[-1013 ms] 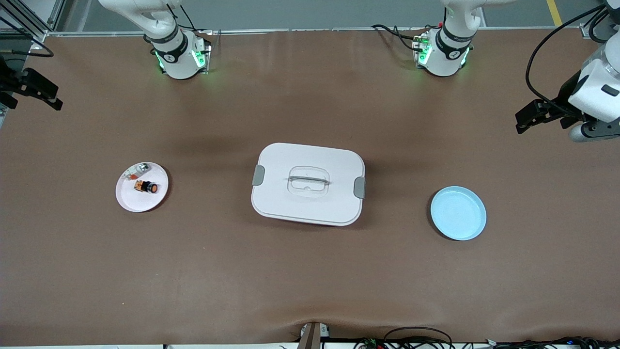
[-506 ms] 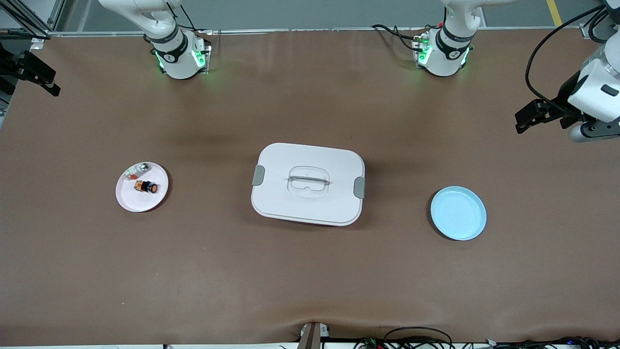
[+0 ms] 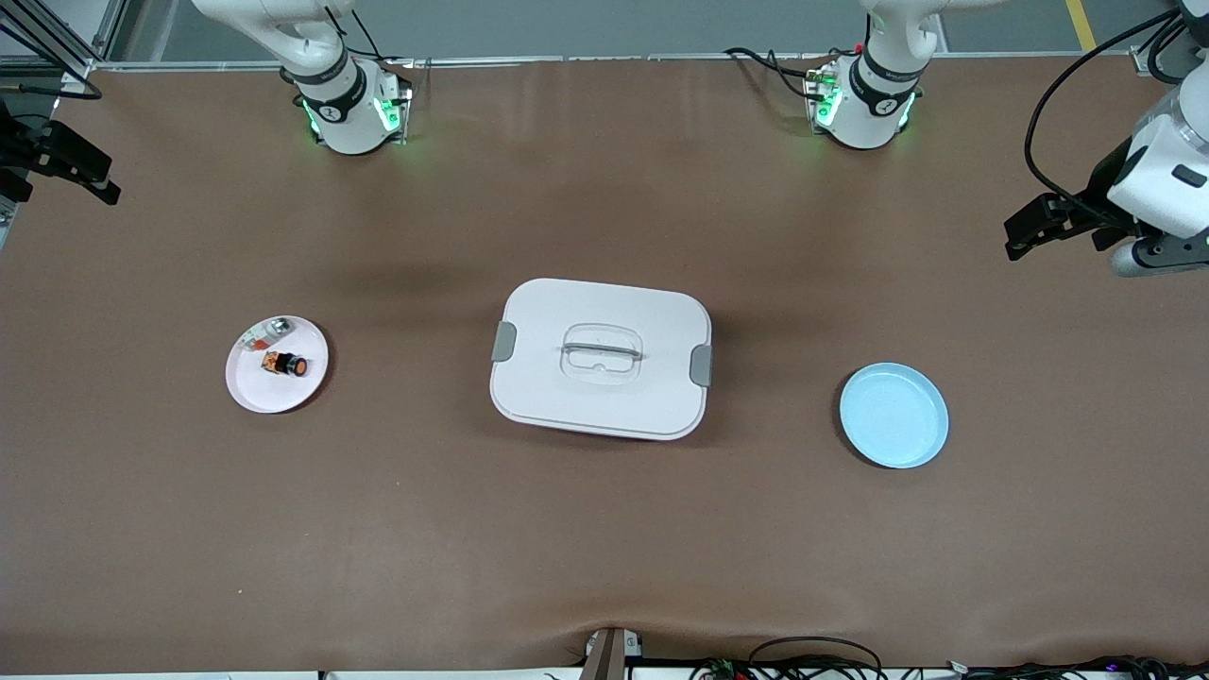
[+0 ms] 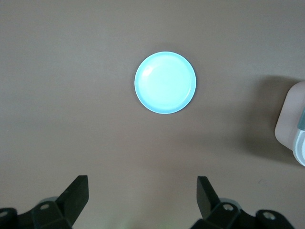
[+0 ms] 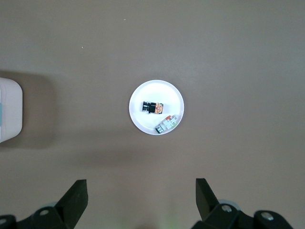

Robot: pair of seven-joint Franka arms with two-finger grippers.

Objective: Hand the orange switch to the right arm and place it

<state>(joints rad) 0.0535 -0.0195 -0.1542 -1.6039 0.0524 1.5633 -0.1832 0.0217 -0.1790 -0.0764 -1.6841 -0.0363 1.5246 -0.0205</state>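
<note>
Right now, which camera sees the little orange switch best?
The front view: the orange switch shows its orange cap on the pink plate. The right wrist view shows it smaller and darker. The left wrist view misses it.

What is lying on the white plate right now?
On the white plate lie the orange switch, on its side, and a silvery-white small part at the rim nearer the robot bases. Whatever is beneath them is covered.

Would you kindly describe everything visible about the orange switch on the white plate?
The orange switch is a tiny black cylinder with a round orange cap and an orange-striped body, seemingly plastic. It lies on its side on the small white plate, toward the right arm's end of the table. It sits beside, and nearer the front camera than, a silvery-white small part. No end effector touches it.
</note>
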